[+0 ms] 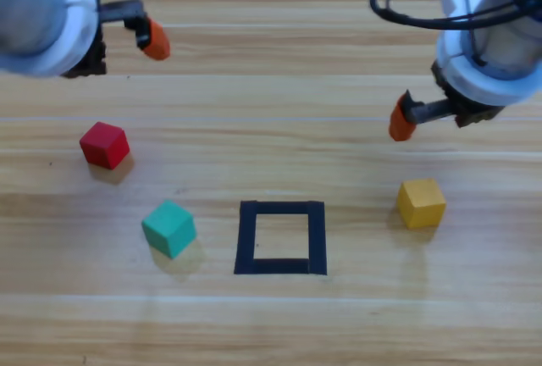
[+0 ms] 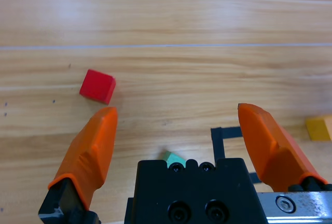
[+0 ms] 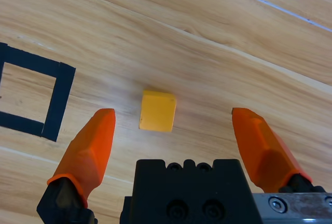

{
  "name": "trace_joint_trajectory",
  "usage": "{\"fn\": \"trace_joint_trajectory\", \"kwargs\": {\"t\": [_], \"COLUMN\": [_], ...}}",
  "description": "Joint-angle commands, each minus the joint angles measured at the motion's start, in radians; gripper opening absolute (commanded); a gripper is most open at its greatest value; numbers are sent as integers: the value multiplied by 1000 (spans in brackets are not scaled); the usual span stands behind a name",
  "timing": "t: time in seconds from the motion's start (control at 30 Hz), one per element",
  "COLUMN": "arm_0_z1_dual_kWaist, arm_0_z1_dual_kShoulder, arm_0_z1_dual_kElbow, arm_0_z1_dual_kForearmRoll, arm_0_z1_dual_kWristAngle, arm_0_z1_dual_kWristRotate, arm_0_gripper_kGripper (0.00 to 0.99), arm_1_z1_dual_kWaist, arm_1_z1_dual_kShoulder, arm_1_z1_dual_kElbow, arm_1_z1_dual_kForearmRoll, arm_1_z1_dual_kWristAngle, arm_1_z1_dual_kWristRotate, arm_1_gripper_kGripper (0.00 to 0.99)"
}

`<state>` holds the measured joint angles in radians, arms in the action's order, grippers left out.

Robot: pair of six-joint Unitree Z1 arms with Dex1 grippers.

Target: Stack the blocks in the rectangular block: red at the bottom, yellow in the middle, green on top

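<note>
The red cube point(image 1: 105, 145) lies at the left of the table, with the green cube point(image 1: 169, 228) nearer the front beside it. The black tape square point(image 1: 247, 237) sits at the front middle with nothing inside it. To its right rests the yellow cube point(image 1: 421, 202). My left gripper point(image 1: 154, 40) hangs open at the top left, well behind the red cube point(image 2: 97, 85); the green cube point(image 2: 173, 158) peeks out over its body. My right gripper point(image 1: 401, 120) is open above and behind the yellow cube point(image 3: 157, 110), which shows between its jaws with wide gaps on both sides.
Bare wooden tabletop surrounds the cubes. A black cable point(image 1: 398, 10) loops off the right arm at the top right. A corner of the tape square point(image 3: 58, 101) shows to the left of the yellow cube in the right wrist view.
</note>
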<state>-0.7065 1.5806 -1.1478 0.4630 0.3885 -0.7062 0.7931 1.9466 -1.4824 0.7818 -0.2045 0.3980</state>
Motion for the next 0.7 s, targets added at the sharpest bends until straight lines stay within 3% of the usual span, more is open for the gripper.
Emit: {"fn": "trace_joint_trajectory", "kwargs": {"t": [0.03,0.4,0.53,0.7], "arm_0_z1_dual_kWaist": [81,144,187,246], "arm_0_z1_dual_kShoulder": [125,318,401,458], "arm_0_z1_dual_kElbow": [-86,-322,-418,-452], "arm_0_z1_dual_kForearmRoll": [112,375,459,474], "arm_0_z1_dual_kWristAngle": [15,7,-39,-114], "arm_0_z1_dual_kWristRotate": [-127,-421,-518,-598], "arm_0_gripper_kGripper": [990,990,990,988], "arm_1_z1_dual_kWaist": [-9,-66,-66,-68], "arm_1_z1_dual_kShoulder": [184,250,252,250], "arm_1_z1_dual_kElbow": [-104,-115,-101,-75], "arm_1_z1_dual_kForearmRoll": [116,162,160,155], "arm_1_z1_dual_kWristAngle": [13,114,117,120], "arm_1_z1_dual_kWristRotate": [78,104,114,139], "arm_1_gripper_kGripper": [989,990,990,990]}}
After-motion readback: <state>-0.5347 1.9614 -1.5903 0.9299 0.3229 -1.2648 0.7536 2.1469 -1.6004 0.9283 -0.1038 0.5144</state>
